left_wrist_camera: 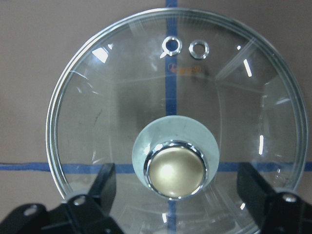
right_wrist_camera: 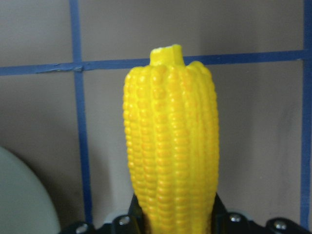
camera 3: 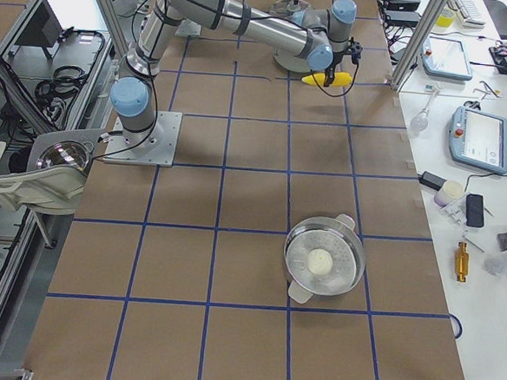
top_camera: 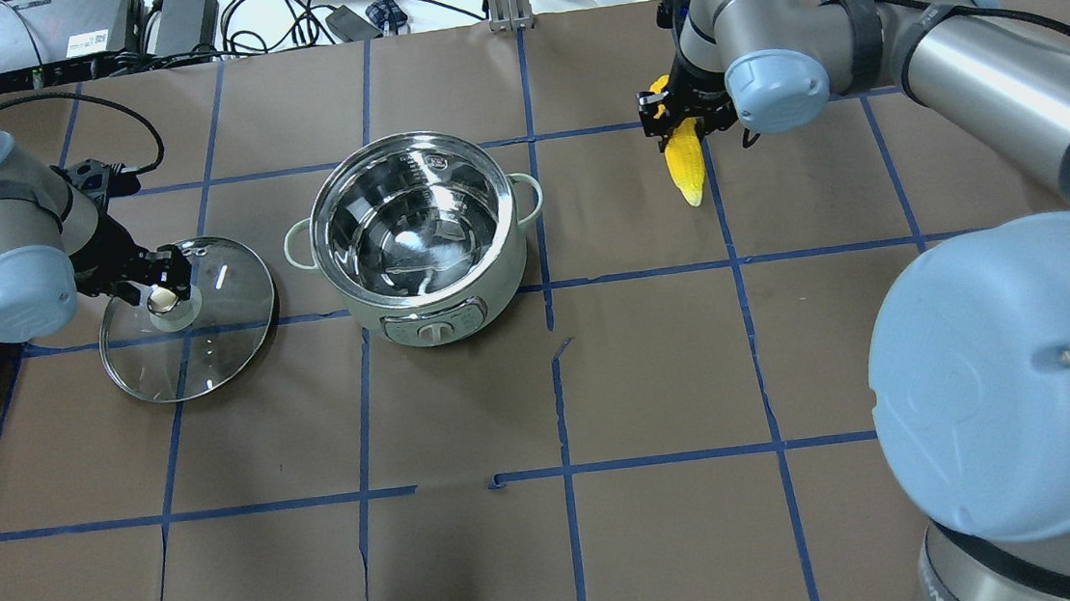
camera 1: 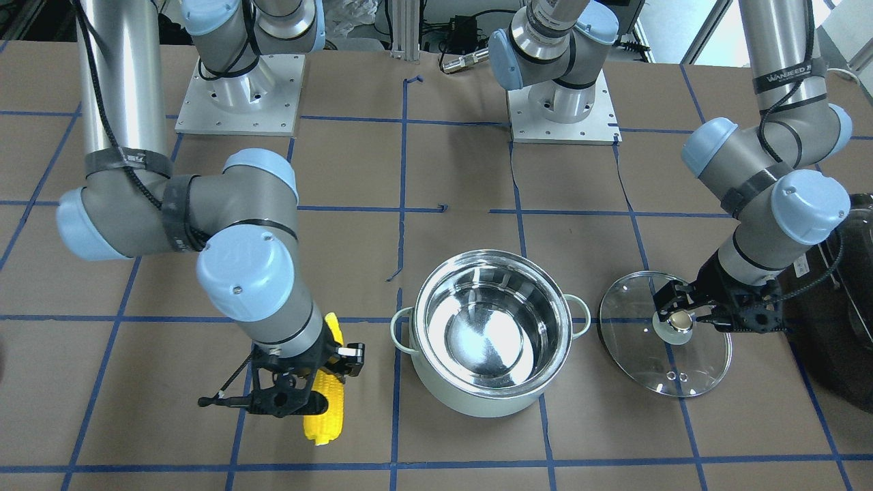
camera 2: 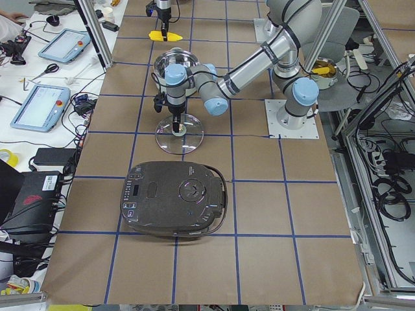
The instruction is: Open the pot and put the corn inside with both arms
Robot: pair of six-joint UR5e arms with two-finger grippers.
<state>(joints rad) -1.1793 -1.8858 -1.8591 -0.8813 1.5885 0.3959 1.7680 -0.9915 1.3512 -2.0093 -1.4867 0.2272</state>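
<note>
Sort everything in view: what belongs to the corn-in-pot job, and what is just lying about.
For the job: pot, open; glass lid, off, beside it; corn, gripped by the right pincer; left pincer, open around the lid's knob.
Lying about: black appliance; second steel pot, something white inside; tablets.

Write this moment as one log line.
pot: open | lid: on table | left gripper: open around knob | right gripper: holds corn

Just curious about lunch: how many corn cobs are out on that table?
1. The corn is in the right gripper, beside the open pot, which holds none.
</note>
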